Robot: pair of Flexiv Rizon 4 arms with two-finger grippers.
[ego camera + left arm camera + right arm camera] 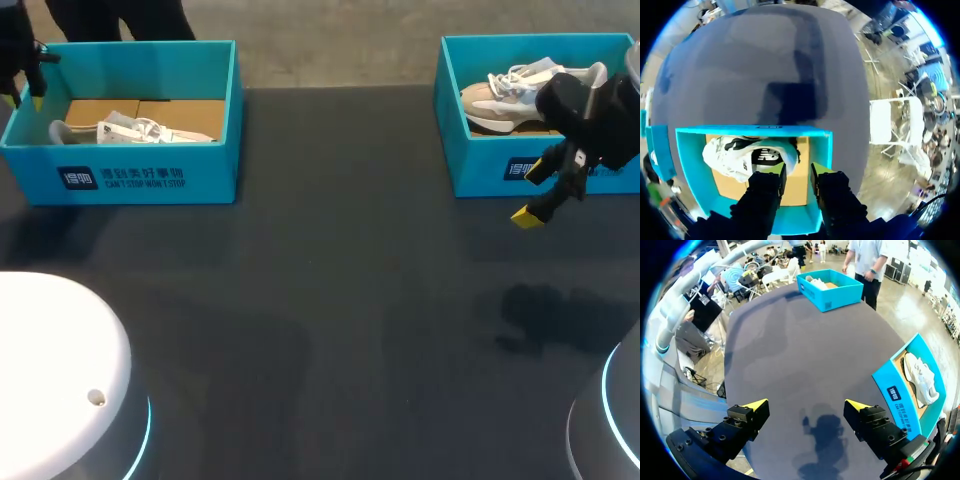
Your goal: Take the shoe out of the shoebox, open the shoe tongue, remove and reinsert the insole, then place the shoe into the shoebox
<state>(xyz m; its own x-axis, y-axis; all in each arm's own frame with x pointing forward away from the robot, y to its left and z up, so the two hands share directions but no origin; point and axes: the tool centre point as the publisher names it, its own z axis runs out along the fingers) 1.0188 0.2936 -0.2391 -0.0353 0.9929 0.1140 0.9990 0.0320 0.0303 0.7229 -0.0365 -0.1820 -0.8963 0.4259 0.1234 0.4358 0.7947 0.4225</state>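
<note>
A white sneaker with dark markings [740, 155] lies on its side on the brown cardboard floor of a teal cardboard shoebox [150, 180], which stands at the far left corner of the dark matte desk [300, 300]. The left gripper [797, 172] hangs over the left end of this shoebox. Its yellow-tipped fingers are drawn close together, with only a narrow gap and nothing between them. The sneaker lies below the tips, and they do not touch it

A second teal cardboard shoebox [480, 175] stands at the desk's far right corner, well apart from the first. It holds a beige and white sneaker [500, 100] with its laces showing above the rim. The right gripper [807, 405] hovers just in front of that box's near wall, over bare desk. Its fingers are spread wide and hold nothing, and its shadow falls on the surface below
</note>
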